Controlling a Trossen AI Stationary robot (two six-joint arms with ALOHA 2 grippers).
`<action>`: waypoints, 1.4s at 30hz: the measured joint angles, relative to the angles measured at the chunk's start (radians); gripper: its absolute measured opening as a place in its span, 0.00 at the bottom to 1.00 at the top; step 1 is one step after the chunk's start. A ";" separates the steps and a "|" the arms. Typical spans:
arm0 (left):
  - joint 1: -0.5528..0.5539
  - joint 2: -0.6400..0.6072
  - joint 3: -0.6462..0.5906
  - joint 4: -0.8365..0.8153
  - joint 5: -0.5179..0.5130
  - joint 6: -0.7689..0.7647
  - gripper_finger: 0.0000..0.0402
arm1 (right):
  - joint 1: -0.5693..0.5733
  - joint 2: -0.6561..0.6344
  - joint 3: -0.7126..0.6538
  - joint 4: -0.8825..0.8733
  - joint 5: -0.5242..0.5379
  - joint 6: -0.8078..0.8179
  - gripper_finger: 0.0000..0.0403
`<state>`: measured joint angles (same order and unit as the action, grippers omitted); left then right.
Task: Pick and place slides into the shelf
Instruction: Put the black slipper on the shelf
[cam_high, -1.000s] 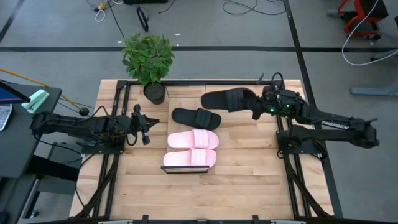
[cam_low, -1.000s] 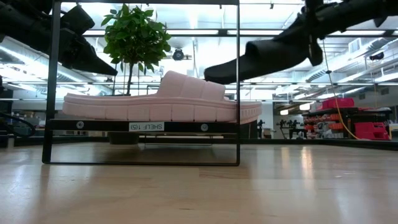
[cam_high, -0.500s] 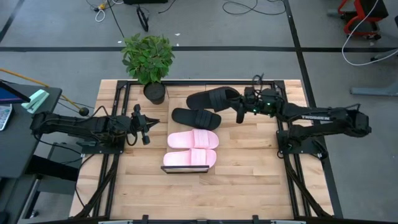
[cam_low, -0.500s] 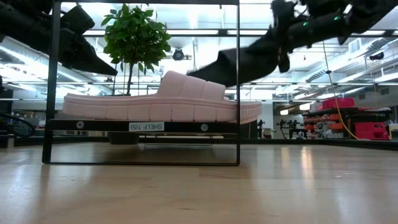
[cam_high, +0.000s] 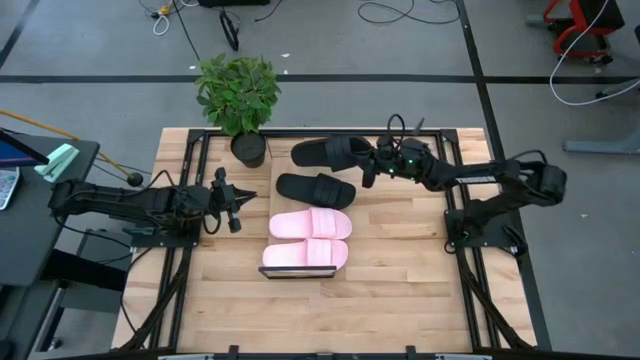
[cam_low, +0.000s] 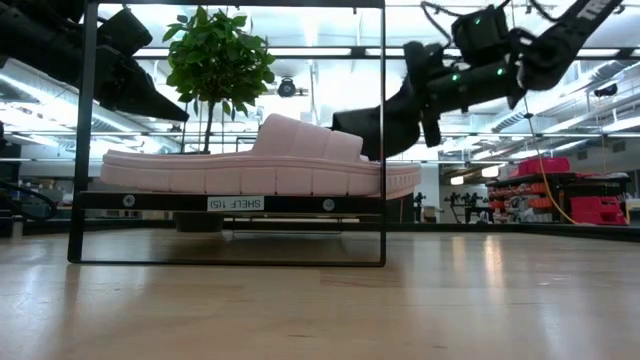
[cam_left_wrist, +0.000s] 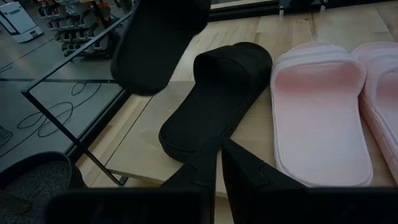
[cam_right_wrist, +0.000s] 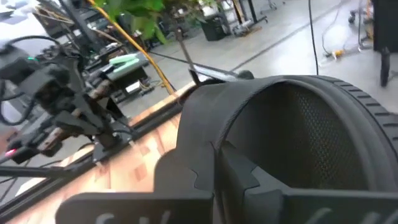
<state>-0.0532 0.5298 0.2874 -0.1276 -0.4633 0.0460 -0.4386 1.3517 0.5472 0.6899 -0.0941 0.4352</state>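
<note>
My right gripper (cam_high: 368, 168) is shut on a black slide (cam_high: 325, 152) and holds it in the air over the far end of the shelf (cam_left_wrist: 140, 158). The second black slide (cam_high: 315, 188) lies flat on the shelf board. Beside it, toward the near edge, lie the two pink slides (cam_high: 310, 224) (cam_high: 305, 254). In the low view the held slide (cam_low: 385, 118) hangs above the pink slide (cam_low: 250, 165) and the shelf's black frame (cam_low: 235, 203). My left gripper (cam_high: 238, 205) waits shut, left of the shelf, pointing at it. My right gripper holds the black slide by its wide strap (cam_right_wrist: 205, 134), at the strap's edge on the side toward the table's right. The fingers (cam_right_wrist: 233, 177) reach in level from the right. The slide is lifted clear of the shelf, tilted, with its far end lower.
A potted plant (cam_high: 238, 92) stands at the table's far edge, its pot (cam_high: 250, 148) just left of the shelf's far end. The shelf frame's upright posts (cam_low: 88, 130) rise around the slides. Bare plank tabletop (cam_high: 400, 260) lies right of the shelf.
My right gripper has carried the black slide toward the table's left, from beside the shelf to over its far end, and has come down a little. The slide stays lifted and tilted. The other slides have not moved.
</note>
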 joint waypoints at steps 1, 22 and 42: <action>0.000 0.000 0.000 0.000 0.000 0.000 0.07 | -0.002 0.019 0.000 0.017 -0.006 0.008 0.02; 0.000 0.000 0.000 0.000 0.000 0.001 0.07 | -0.011 0.312 0.160 0.122 -0.098 0.096 0.02; 0.000 0.000 0.000 0.000 0.000 0.002 0.08 | -0.034 0.342 0.216 -0.050 -0.144 0.425 0.02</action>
<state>-0.0536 0.5298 0.2874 -0.1280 -0.4633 0.0483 -0.4728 1.6936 0.7634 0.6403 -0.2379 0.8606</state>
